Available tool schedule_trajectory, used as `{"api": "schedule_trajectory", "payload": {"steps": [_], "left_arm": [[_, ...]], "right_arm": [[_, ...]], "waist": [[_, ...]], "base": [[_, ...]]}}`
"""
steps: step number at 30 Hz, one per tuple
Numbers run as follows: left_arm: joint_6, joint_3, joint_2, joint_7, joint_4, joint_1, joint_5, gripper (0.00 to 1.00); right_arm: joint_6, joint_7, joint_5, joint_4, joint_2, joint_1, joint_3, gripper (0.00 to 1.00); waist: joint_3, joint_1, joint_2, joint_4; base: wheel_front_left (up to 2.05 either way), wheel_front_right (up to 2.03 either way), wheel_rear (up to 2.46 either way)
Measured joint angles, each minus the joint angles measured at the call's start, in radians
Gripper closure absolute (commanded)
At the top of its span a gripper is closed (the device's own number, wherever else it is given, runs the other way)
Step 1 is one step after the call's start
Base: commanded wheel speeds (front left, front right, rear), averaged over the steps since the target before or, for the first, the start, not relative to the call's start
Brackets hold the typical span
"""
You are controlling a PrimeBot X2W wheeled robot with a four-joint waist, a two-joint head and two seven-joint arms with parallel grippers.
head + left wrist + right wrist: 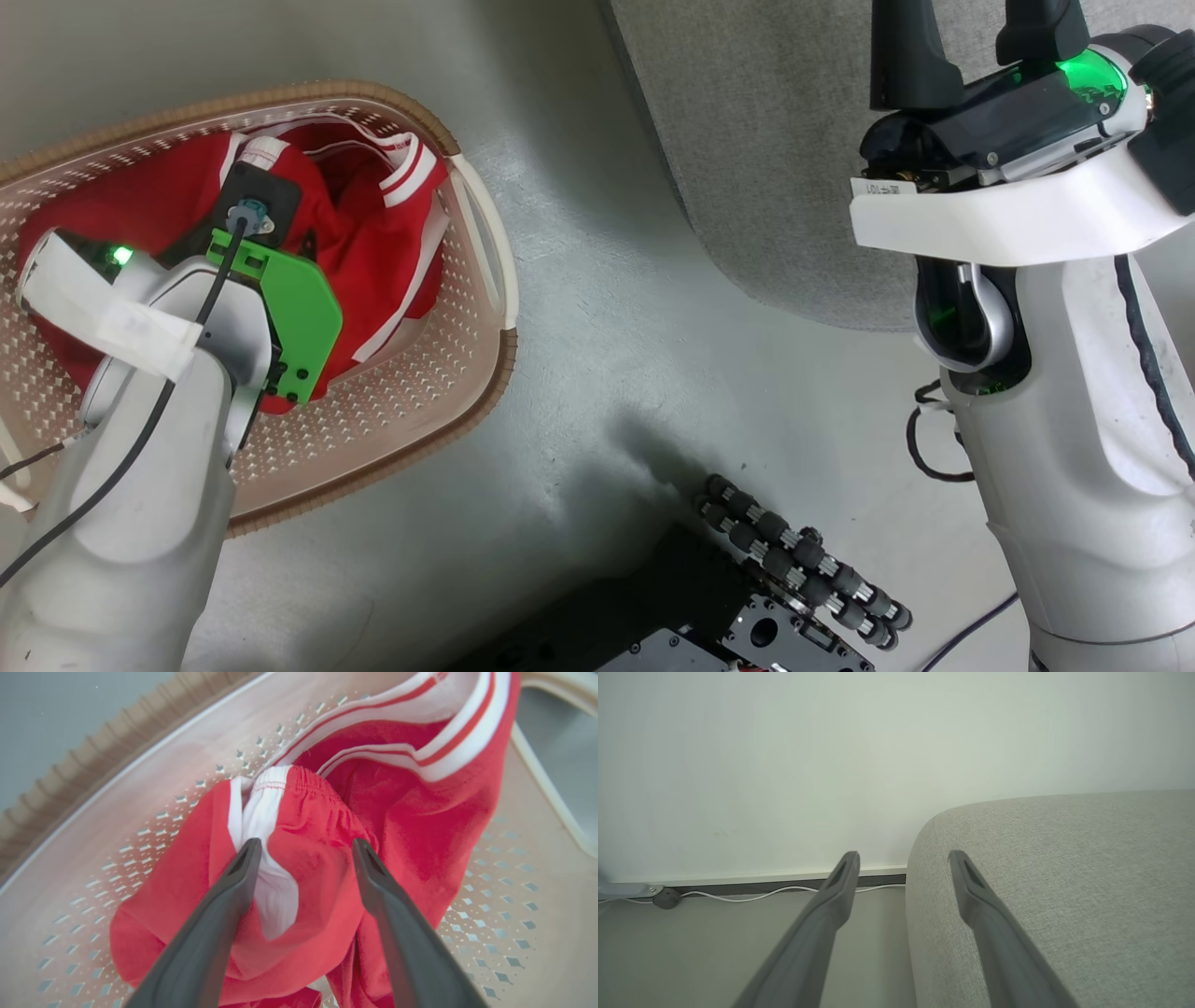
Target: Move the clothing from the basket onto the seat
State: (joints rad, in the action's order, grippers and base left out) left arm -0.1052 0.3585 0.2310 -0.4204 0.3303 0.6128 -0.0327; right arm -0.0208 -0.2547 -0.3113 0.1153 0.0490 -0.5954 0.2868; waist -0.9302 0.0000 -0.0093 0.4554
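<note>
Grasping: clothing [397, 812] is being straddled by the spread left gripper [306, 844] in the basket [93, 835].
Advice: deep bite is being recommended.

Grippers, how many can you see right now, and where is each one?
2. The left gripper is down in the basket, open over the clothing; the right gripper hangs open near the seat.
</note>
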Motion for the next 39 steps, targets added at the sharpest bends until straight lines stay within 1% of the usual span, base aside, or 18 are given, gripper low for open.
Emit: {"api": "schedule_trajectory", "payload": {"steps": [14, 20, 21, 22, 23, 24, 25, 27, 28, 29, 30, 31, 32, 36, 39], "left_arm": [[-0.002, 0.028, 0.008, -0.138, 0.006, -0.005, -0.007, 0.0], [-0.005, 0.035, 0.039, -0.181, 0.002, -0.005, -0.006, 0.0], [-0.005, 0.036, 0.043, -0.186, 0.002, -0.005, -0.006, 0.12], [-0.006, 0.037, 0.045, -0.187, 0.001, -0.005, -0.006, 0.2], [-0.007, 0.039, 0.048, -0.187, 0.002, -0.005, -0.006, 0.23], [-0.009, 0.042, 0.052, -0.187, 0.003, -0.005, -0.006, 0.22], [-0.009, 0.044, 0.055, -0.187, 0.004, -0.005, -0.007, 0.24], [-0.01, 0.045, 0.058, -0.187, 0.001, -0.005, -0.007, 0.33], [-0.011, 0.047, 0.058, -0.186, -0.001, -0.005, -0.009, 0.4], [-0.014, 0.049, 0.058, -0.183, -0.003, -0.005, -0.011, 0.51], [-0.014, 0.049, 0.057, -0.18, -0.006, -0.004, -0.019, 0.57], [-0.015, 0.051, 0.054, -0.175, -0.008, -0.004, -0.028, 0.67], [-0.015, 0.05, 0.047, -0.166, -0.011, -0.004, -0.039, 1.0], [-0.015, 0.069, 0.037, -0.158, -0.011, -0.004, -0.052, 1.0], [-0.017, 0.072, 0.035, -0.126, -0.009, -0.004, -0.059, 1.0]], "right_arm": [[0.0, 0.0, -0.017, -0.003, 0.0, -0.002, 0.004, 0.0], [0.0, 0.0, -0.032, 0.0, 0.0, -0.002, 0.003, 0.0], [0.0, 0.0, -0.033, -0.001, 0.0, -0.002, 0.003, 0.0], [0.0, 0.0, -0.034, 0.0, 0.0, -0.002, 0.005, 0.0], [0.0, 0.0, -0.035, -0.001, 0.0, -0.002, 0.006, 0.0], [0.0, 0.0, -0.035, -0.001, 0.0, -0.002, 0.008, 0.0], [0.0, 0.0, -0.035, -0.002, 0.0, -0.002, 0.01, 0.0], [0.0, 0.0, -0.035, -0.002, 0.0, -0.003, 0.01, 0.0], [0.001, 0.0, -0.035, -0.003, 0.0, -0.003, 0.01, 0.0], [0.001, 0.0, -0.035, -0.003, 0.0, -0.004, 0.01, 0.0], [0.001, 0.0, -0.035, -0.004, 0.0, -0.006, 0.01, 0.0], [0.001, 0.0, -0.035, -0.004, 0.0, -0.009, 0.01, 0.0], [0.001, 0.0, -0.035, -0.004, 0.0, -0.011, 0.01, 0.0], [0.002, 0.0, -0.041, -0.003, -0.001, -0.012, 0.006, 0.0], [0.002, 0.0, -0.041, -0.01, -0.001, -0.014, 0.003, 0.0]], "waist": [[0.001, 0.0, 0.0, 0.0], [-0.017, 0.0, 0.0, 0.005], [-0.021, 0.0, 0.0, 0.006], [-0.024, 0.0, 0.0, 0.007], [-0.027, 0.0, 0.0, 0.009], [-0.029, 0.0, 0.0, 0.01], [-0.031, 0.0, 0.0, 0.012], [-0.033, 0.0, 0.0, 0.014], [-0.034, 0.0, 0.0, 0.015], [-0.035, 0.0, 0.0, 0.016], [-0.036, 0.0, 0.0, 0.017], [-0.037, 0.0, 0.0, 0.018], [-0.038, 0.0, 0.0, 0.018], [-0.04, 0.0, 0.0, 0.019], [-0.036, 0.0, 0.0, 0.016]], "base": [[0.0, 0.0, 0.0], [0.0, 0.0, 0.0], [0.0, 0.0, 0.0], [0.0, 0.0, 0.0], [0.0, 0.0, 0.0], [0.0, 0.0, 0.0], [0.0, 0.0, 0.0], [0.0, 0.0, 0.0], [0.0, 0.0, 0.0], [0.0, 0.0, 0.0], [0.0, 0.0, 0.0], [0.0, 0.0, 0.0], [0.0, 0.0, 0.0], [0.0, 0.0, 0.0], [0.0, 0.0, 0.0]]}}
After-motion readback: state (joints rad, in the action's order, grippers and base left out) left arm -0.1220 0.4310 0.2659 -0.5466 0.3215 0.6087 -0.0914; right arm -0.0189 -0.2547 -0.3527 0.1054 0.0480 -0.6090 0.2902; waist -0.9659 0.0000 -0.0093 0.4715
